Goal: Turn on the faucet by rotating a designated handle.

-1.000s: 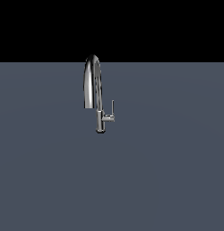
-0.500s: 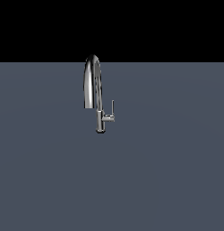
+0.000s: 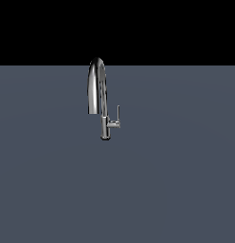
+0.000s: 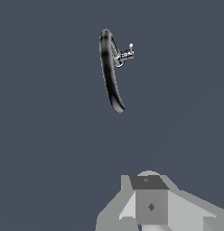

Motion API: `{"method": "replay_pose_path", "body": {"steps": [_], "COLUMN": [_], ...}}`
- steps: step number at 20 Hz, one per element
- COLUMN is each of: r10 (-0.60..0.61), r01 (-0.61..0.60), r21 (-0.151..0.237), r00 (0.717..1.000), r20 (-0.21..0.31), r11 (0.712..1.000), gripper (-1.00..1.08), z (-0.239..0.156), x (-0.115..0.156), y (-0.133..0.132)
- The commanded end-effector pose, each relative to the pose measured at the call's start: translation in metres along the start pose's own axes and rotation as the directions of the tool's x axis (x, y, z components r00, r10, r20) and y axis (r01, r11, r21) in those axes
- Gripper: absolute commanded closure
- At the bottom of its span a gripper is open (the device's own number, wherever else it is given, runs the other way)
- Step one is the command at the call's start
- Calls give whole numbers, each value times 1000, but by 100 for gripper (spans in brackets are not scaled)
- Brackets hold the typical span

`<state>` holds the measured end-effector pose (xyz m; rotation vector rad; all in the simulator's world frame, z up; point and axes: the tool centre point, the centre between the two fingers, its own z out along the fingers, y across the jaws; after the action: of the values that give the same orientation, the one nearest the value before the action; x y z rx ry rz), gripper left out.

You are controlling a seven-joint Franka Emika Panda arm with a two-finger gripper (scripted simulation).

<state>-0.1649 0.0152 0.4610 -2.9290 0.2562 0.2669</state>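
The faucet (image 3: 96,85) is a tall chrome gooseneck tap standing on the grey surface, its arched spout curving toward the exterior view's left. The handle (image 3: 114,124) is a thin L-shaped chrome lever on the stem's right side, a short stub with a slim rod pointing up. In the wrist view the faucet (image 4: 109,72) shows from above with the handle (image 4: 126,54) beside it. My gripper (image 4: 148,182) shows only in the wrist view, far from the faucet and holding nothing. Its fingers read as one block with no gap. The arm is out of the exterior view.
A flat dark grey surface (image 3: 176,190) spreads around the faucet, with black background behind it.
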Motion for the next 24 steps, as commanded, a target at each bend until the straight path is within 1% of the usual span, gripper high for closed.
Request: {"method": "replay_pose_path", "body": {"steps": [1, 7, 13, 19, 24], "r10": [38, 123, 199, 263, 304], "r01": [-39, -139, -247, -360, -459], "r21": [36, 119, 194, 258, 300], "r00": [999, 984, 951, 901, 844], "r20": [36, 131, 235, 345, 442], "r11": [999, 983, 949, 896, 836], "gripper": [108, 108, 108, 108, 108], "z": [4, 15, 29, 48, 67], "x": [15, 52, 90, 126, 156], "y": [-1, -1, 1, 5, 9]}}
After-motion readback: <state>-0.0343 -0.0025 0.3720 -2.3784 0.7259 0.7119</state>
